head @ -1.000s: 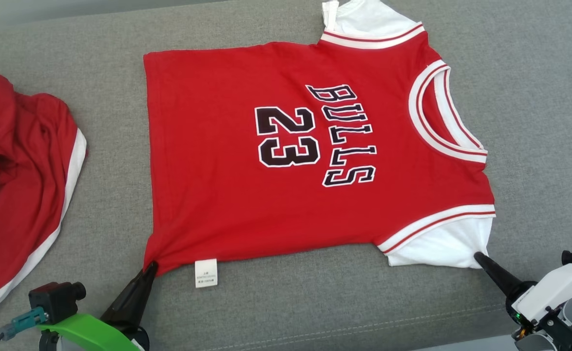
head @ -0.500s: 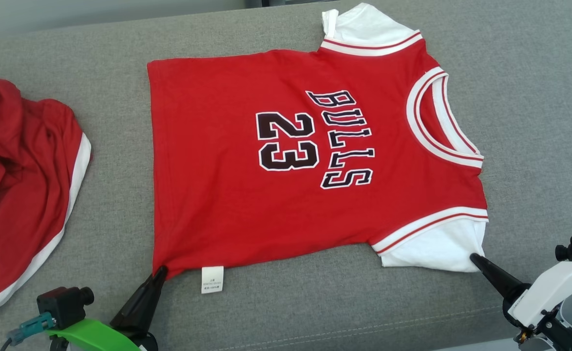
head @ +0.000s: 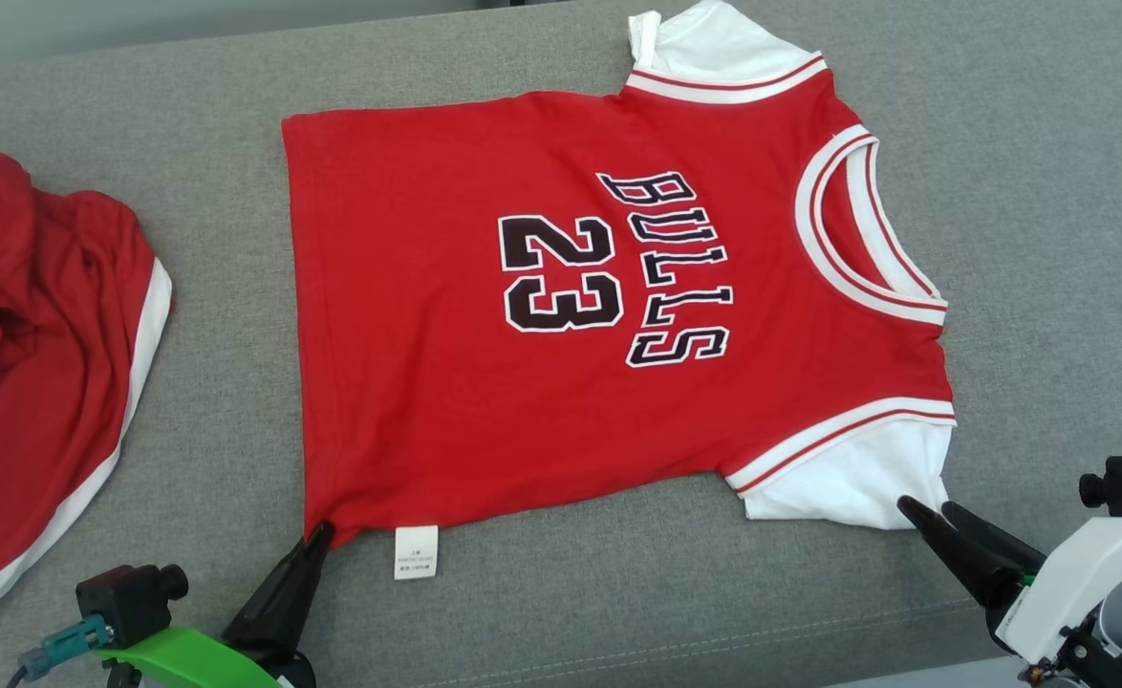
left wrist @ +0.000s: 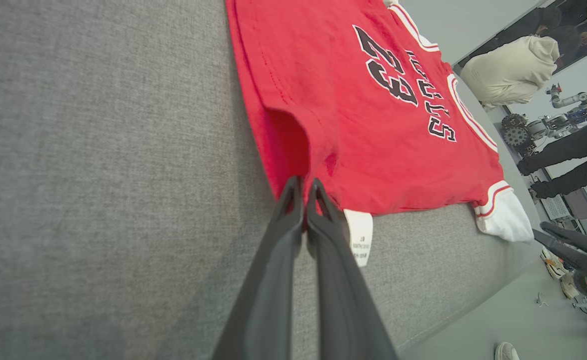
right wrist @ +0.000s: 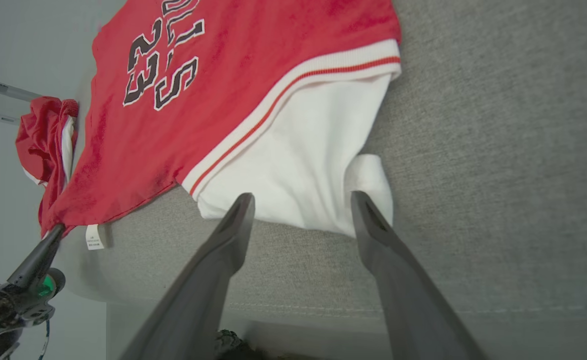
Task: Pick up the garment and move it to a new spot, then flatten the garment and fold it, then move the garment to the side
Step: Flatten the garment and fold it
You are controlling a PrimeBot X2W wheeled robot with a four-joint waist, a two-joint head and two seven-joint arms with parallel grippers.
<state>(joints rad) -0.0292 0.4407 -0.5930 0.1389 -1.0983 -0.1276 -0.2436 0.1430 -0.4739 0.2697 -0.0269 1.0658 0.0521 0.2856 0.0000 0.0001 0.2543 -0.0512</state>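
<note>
bright, soft, diffuse light, no glare or hot spots. head view sharp, just a thin shadow under the garment hem. wrist views: wide-angle stretch at edges, close fingers out of focus, grey cushion texture smeared twd left edge.

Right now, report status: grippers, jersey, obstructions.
Left gripper shut on jersey hem corner. Right gripper open at white sleeve. Jersey flat on grey cushion. Other red garment lies apart, leftward.
</note>
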